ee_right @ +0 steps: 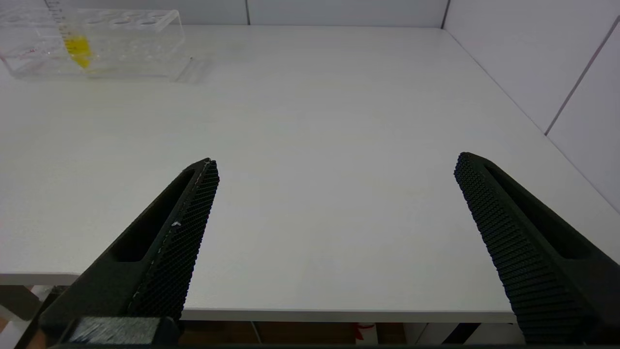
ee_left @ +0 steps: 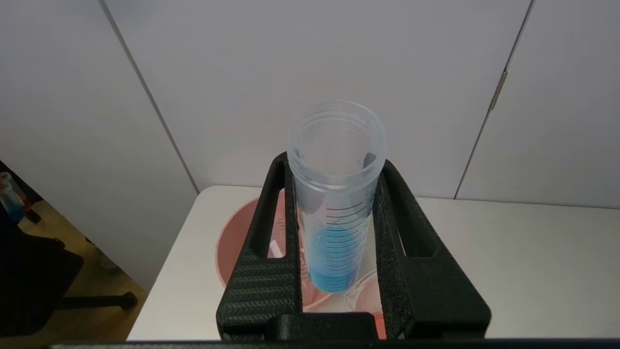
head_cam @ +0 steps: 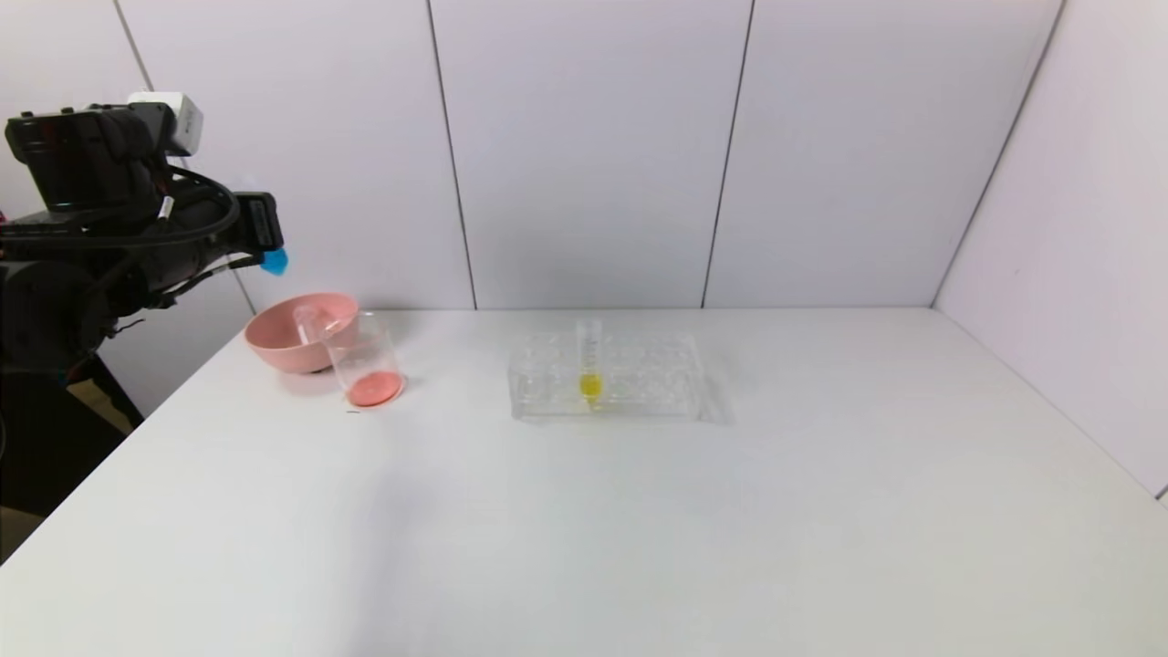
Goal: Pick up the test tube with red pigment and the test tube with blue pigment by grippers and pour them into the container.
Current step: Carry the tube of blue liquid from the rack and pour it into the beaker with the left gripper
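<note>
We judge the step in hand to be the second pour. The container (head_cam: 365, 361) stands on the surface (head_cam: 639, 511) just beside the pink bowl (head_cam: 297, 330) and already shows a red-orange layer at its bottom. A clear tube, which we take to be the test tube with red pigment (head_cam: 310, 321), appears to lie in the bowl with its end over the rim; we cannot confirm that it is empty.

The left gripper (ee_left: 336, 228) is raised off the near-left corner of the surface, above and to the left of the bowl. Its fingers (ee_left: 271, 232) are clamped on the test tube with blue pigment (ee_left: 336, 203), one on each side of the barrel. The tube looks roughly upright in the wrist view, mouth toward the camera, blue liquid settled at the low end. In the head view only the blue tip shows past the gripper.

The next move, in our judgement, is to carry the tube over the mouth of the container and tip it slowly. The container is narrow and touches or nearly touches the bowl, so aim matters; a miss would spill into the bowl or onto the surface.

The right gripper (ee_right: 334, 194) hangs low at the near edge of the surface, fingers wide apart and holding nothing. The rack (head_cam: 607, 376), with one yellow-liquid tube (head_cam: 589, 360), sits mid-surface, well apart from both arms.
</note>
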Robot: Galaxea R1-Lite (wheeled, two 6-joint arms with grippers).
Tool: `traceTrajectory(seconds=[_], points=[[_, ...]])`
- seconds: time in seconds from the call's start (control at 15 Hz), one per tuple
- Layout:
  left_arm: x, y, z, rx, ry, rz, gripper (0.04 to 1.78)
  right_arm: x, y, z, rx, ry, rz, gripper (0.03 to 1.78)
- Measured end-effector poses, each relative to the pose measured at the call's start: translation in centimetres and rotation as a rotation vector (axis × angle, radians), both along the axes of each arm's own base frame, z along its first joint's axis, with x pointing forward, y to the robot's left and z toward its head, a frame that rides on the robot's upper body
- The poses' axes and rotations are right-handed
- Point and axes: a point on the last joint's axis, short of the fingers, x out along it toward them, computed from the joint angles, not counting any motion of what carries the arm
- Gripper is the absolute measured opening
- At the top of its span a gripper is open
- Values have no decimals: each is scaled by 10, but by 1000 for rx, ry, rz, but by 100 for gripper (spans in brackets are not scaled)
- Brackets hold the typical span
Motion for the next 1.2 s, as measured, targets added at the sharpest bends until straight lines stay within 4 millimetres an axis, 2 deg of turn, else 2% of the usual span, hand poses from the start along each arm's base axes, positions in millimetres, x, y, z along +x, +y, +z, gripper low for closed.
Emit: traceTrajectory(seconds=[0.33, 1.0, 1.2], points=[[-2, 27, -2, -1, 9, 40, 45, 0, 0, 0, 0, 0, -1, 177], [3, 52, -6, -10, 21, 19, 45, 0, 0, 0, 0, 0, 0, 177], [5, 53, -7, -22, 70, -36, 45, 0, 0, 0, 0, 0, 0, 177]])
